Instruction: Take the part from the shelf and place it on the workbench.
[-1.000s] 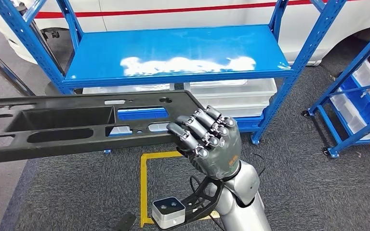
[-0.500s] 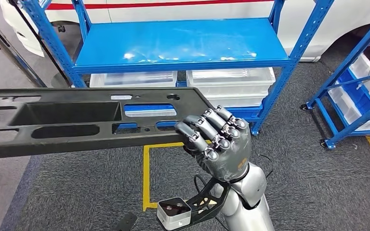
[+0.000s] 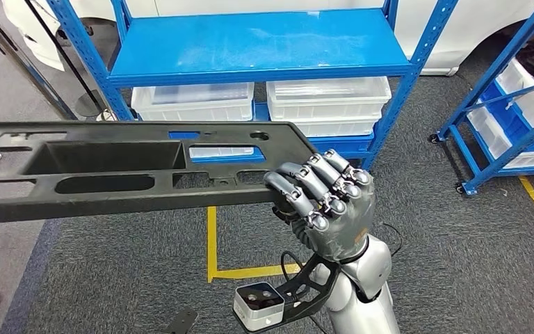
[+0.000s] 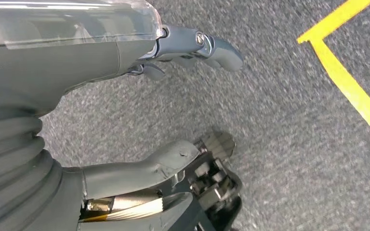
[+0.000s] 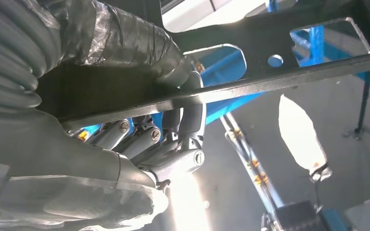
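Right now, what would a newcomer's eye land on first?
The long black part, stretching across the head view from its left edge, gripped at its right end by the right hand. Behind it stands a blue shelf with white bins underneath.

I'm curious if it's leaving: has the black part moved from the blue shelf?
Yes. The black part in the right robot hand has drawn back from the blue shelf, uncovering the white bins.
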`<state>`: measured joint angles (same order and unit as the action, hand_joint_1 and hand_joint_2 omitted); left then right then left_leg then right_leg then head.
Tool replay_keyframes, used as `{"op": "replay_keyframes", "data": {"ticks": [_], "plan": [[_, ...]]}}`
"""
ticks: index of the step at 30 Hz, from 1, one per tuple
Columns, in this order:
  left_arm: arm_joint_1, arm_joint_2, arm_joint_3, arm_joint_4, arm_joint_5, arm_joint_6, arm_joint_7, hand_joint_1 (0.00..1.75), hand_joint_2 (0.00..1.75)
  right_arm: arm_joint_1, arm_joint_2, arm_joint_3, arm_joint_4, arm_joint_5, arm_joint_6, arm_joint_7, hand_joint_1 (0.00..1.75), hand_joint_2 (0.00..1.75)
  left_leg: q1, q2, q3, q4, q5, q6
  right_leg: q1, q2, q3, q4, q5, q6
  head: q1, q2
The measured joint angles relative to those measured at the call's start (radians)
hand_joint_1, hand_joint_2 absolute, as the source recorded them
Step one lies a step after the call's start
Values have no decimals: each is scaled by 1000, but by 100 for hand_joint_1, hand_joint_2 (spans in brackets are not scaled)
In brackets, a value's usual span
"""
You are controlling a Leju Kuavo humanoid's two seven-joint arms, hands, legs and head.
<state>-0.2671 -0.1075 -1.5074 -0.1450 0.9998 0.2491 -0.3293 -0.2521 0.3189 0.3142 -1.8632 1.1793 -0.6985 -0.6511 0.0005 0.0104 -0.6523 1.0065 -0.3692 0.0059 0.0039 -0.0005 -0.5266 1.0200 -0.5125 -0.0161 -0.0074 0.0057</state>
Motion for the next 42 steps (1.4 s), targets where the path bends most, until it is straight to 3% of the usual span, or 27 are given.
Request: {"op": "replay_keyframes", "data": {"ticks": [2, 3, 5, 6, 7, 8, 9, 12, 14, 16, 17, 19, 21, 22, 23, 25, 26, 28, 29, 31, 32, 34, 36, 37, 39, 41, 42], "plan": [[1, 0, 0, 0, -3, 0, 3, 0, 175, 0, 0, -3, -1, -1, 0, 0, 175, 175, 1, -3, -13, 17, -21, -10, -3, -3, -10, -8, 17, -13, 0, 0], [1, 0, 0, 0, -5, 0, 5, 0, 175, 0, 0, -4, -2, -2, 0, 0, 175, 175, 2, -5, -27, 52, -56, -14, -5, -6, -17, -11, 26, -21, 0, 0], [2, 0, 0, 0, -12, -1, 7, 0, 175, -1, 0, -5, -2, -2, 0, 0, 175, 175, 5, -6, -64, 179, -151, -22, -4, -8, -34, -9, 41, -31, -1, 0], [2, 0, 0, 0, -14, -2, 8, 0, 175, 0, 0, -6, -2, -2, 0, 0, 175, 175, 6, -6, -78, 242, -182, -25, -3, -9, -45, -6, 48, -33, -1, 0], [2, 0, 0, 0, -16, -2, 9, 0, 175, 0, 0, -6, -2, -2, 0, 0, 175, 175, 6, -6, -78, 280, -190, -26, -1, -10, -56, -2, 54, -33, -1, 0], [1, 0, 0, 0, -17, -2, 9, 0, 175, 0, 0, -6, -2, -2, 0, 0, 175, 175, 6, -6, -61, 280, -179, -24, 0, -10, -67, 3, 58, -34, -1, 0], [1, 0, 0, 0, -18, -3, 9, 0, 175, 0, 0, -7, -2, -2, 0, 0, 175, 175, 6, -6, -25, 242, -155, -20, 2, -9, -76, 8, 63, -34, -1, 0], [-3, 1, 0, 0, -18, -2, 9, 0, 175, -1, 0, -7, -6, -2, 0, 0, 175, 175, -3, -9, 107, 47, -115, 0, 5, -8, -95, 17, 76, -28, -1, 0], [-5, 2, 0, 0, -19, 0, 9, 0, 175, -1, 1, -8, -9, -3, 0, 0, 175, 175, -10, -10, 134, -5, -116, 9, 2, -9, -101, 16, 90, -18, -1, 0], [-6, 2, 0, 0, -19, -1, 10, 0, 175, -1, 0, -8, -11, -4, 0, 1, 175, 175, -10, -7, 129, -22, -96, 18, -1, -8, -107, 12, 97, -8, 0, 0], [-6, 2, 0, 0, -19, -1, 12, 0, 175, -1, 0, -9, -14, -5, 0, 2, 175, 175, -7, -5, 123, -31, -83, 25, -1, -6, -114, 22, 80, -3, 0, 0], [-8, 2, 0, 0, -21, -3, 14, 0, 175, -1, 0, -11, -23, -9, 0, 6, 175, 175, -3, 0, 103, -41, -58, 34, -3, -2, -137, 93, -3, 5, 0, 0], [-7, 2, 0, 0, -23, -4, 15, 0, 175, 0, 0, -14, -32, -14, 0, 10, 175, 175, -2, 0, 74, -39, -38, 37, -10, 0, -162, 210, -86, 14, 0, 0], [-7, 2, 0, 0, -24, -4, 15, 0, 175, 1, 0, -16, -35, -17, 0, 11, 175, 175, -2, 1, 59, -37, -28, 35, -13, 0, -165, 255, -98, 19, 0, 0], [-6, 2, 0, 0, -25, -5, 15, 0, 175, 1, 0, -19, -38, -21, 0, 12, 175, 175, 0, 2, 43, -32, -18, 32, -17, 0, -158, 277, -85, 24, 0, 0], [-5, 2, 0, 0, -25, -5, 15, 0, 175, 3, 0, -24, -52, -35, 0, 11, 175, 175, 5, 2, 4, -16, 0, 22, -27, -1, -98, 230, -24, 34, 0, 0], [-5, 2, 0, 0, -25, -4, 15, 0, 175, 3, 0, -27, -62, -45, 0, 9, 175, 175, 7, 2, -17, -4, 8, 16, -30, -1, -52, 170, -17, 39, 0, 0], [-4, 2, 0, 0, -25, -2, 14, 0, 175, 2, 0, -29, -81, -67, 0, 4, 175, 175, 8, 0, -44, 17, 21, 3, -29, 2, 18, 59, -41, 36, -1, 0], [-3, 2, 0, 0, -24, -1, 14, 0, 175, 2, 0, -30, -89, -75, 0, 2, 175, 175, 8, 0, -50, 21, 29, -3, -25, 4, 29, 34, -58, 30, -1, 0], [-1, 2, 0, 0, -21, 1, 13, 0, 175, 1, 0, -31, -97, -83, 0, 0, 175, 175, 10, -1, -55, 21, 43, -15, -21, 5, 17, 31, -47, 10, -1, 0], [0, 2, 0, 0, -19, 1, 12, 0, 175, 0, 1, -31, -100, -85, 0, -1, 175, 175, 13, -1, -61, 28, 29, -20, -21, 3, 7, 33, -36, -1, -1, 0], [1, 2, 0, 0, -17, 1, 12, 0, 175, -1, 2, -32, -103, -85, 0, -2, 175, 175, 18, -2, -84, 90, -59, -28, -21, -1, -20, 31, -7, -19, -2, 0], [1, 2, 0, 0, -17, 0, 12, 0, 175, -1, 2, -33, -106, -85, 0, -2, 175, 175, 18, -2, -107, 216, -166, -32, -16, -3, -54, 32, 22, -27, -2, 0], [1, 2, 0, 0, -17, 0, 12, 0, 175, -1, 2, -33, -107, -85, 0, -3, 175, 175, 18, -2, -111, 277, -188, -33, -13, -4, -71, 32, 36, -29, -2, 0], [1, 2, 0, 0, -17, 0, 12, 0, 175, -1, 2, -34, -107, -85, 0, -3, 175, 175, 18, -2, -87, 333, -159, -29, -8, -6, -109, 34, 64, -30, -2, 0], [1, 2, 0, 0, -17, 1, 12, 0, 175, -1, 2, -35, -108, -85, 0, -3, 175, 175, 15, -3, -2, 268, -109, -19, -5, -5, -144, 35, 93, -28, -2, 0], [0, 2, 0, 0, -17, 1, 12, 0, 175, -1, 2, -35, -109, -85, 0, -3, 175, 175, 11, -4, 63, 193, -113, -12, -4, -4, -157, 35, 106, -25, -2, 0]]}}
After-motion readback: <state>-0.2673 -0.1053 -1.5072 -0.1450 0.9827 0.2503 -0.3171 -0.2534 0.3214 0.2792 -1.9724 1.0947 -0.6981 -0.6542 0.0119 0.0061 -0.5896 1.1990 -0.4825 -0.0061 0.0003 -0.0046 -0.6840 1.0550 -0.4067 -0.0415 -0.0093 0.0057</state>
